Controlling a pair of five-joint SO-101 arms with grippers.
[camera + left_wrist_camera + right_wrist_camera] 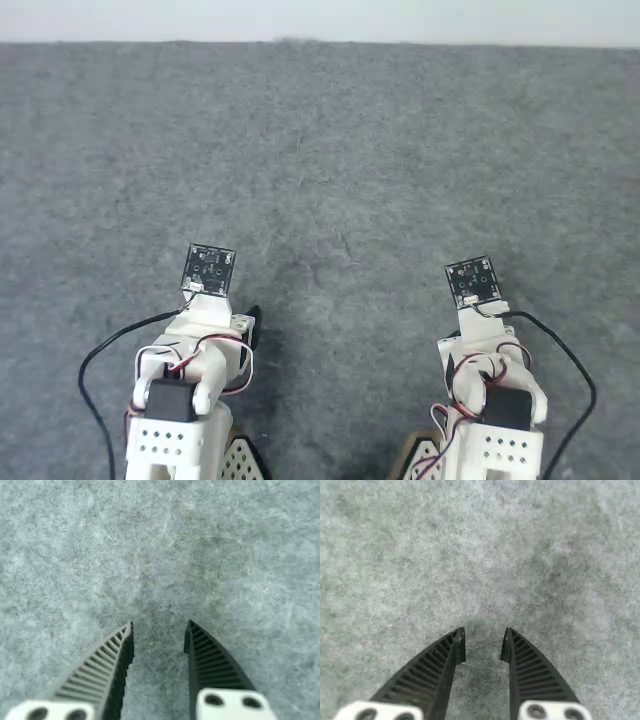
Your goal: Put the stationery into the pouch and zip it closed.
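- Left gripper (160, 623) hung low over the grey felt (150, 540); jaws apart;
- Right gripper (484, 628) hung low over the same felt; jaws a little apart.

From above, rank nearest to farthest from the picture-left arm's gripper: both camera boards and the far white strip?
1. Its own camera board, right beside that gripper.
2. Other arm's camera board, toward the picture's right.
3. White strip, beyond the mat's far edge.
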